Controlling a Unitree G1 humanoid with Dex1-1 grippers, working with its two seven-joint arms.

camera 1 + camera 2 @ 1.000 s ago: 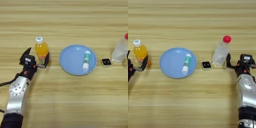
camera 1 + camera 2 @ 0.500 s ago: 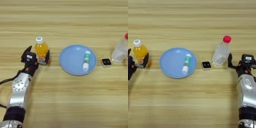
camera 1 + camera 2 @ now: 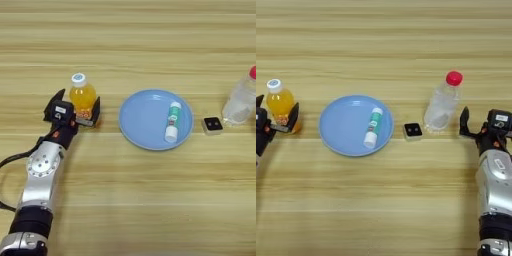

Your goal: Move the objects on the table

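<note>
Two tools: left tool (image 3: 77,106) straddles orange juice bottle (image 3: 82,97); right tool (image 3: 482,122) spread beside clear ribbed bottle (image 3: 442,102).

Two bottles: orange juice bottle (image 3: 82,98), clear plastic bottle (image 3: 442,103). One blue plate (image 3: 145,120), holding one green-and-white tube (image 3: 172,121). One tiny cube (image 3: 413,131) right of the plate. Two grippers: left gripper (image 3: 77,109), right gripper (image 3: 478,122).

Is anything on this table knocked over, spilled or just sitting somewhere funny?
Nothing is spilled or broken. The only thing lying down is the green-and-white tube, on its side inside the blue plate. The orange juice bottle and the clear bottle stand upright, and the tiny black cube sits flat between plate and clear bottle.
</note>
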